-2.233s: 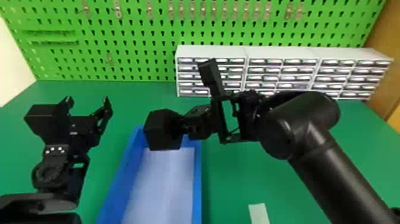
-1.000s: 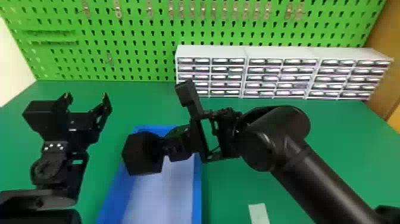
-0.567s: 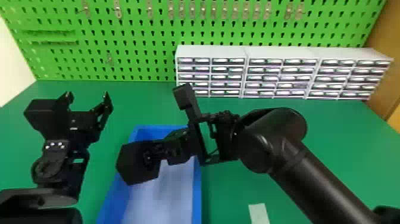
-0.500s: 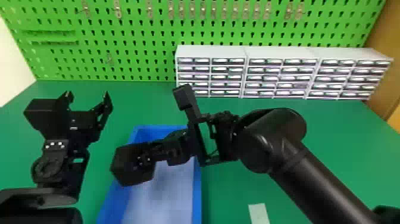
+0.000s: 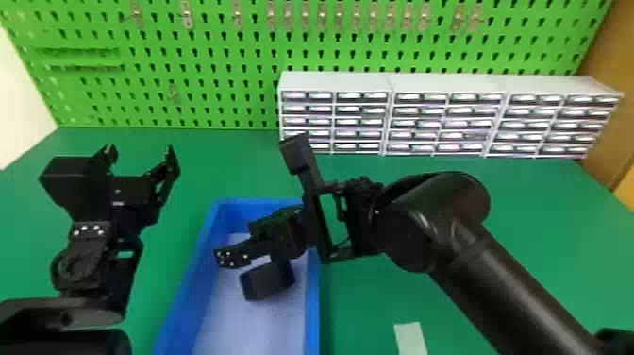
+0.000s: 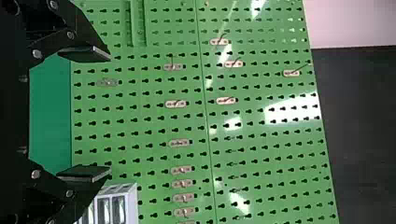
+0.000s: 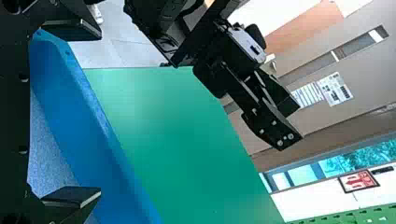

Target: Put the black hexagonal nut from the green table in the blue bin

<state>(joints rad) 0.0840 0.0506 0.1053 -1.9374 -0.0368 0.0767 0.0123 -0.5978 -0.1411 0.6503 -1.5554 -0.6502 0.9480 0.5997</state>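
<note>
My right gripper (image 5: 231,255) is over the left-middle part of the blue bin (image 5: 312,307). Just below it, inside the bin's outline, shows the black hexagonal nut (image 5: 268,281), apart from the fingers; I cannot tell if it touches the bin floor. In the right wrist view the right gripper (image 7: 97,113) has its fingers wide apart, beside the blue bin's wall (image 7: 79,121). My left gripper (image 5: 141,156) stands parked and open above the green table (image 5: 226,160), left of the bin; in the left wrist view that gripper (image 6: 102,113) holds nothing.
White drawer cabinets (image 5: 443,85) line the table's back edge before a green pegboard (image 5: 212,56) with metal hooks. A pale strip (image 5: 410,337) lies right of the bin. In the right wrist view, the left arm (image 7: 238,60) hangs above the table.
The right arm has moved left and lower over the bin. The nut, between its fingers before, has been let go and dropped below them. The left arm has stayed nearly still.
</note>
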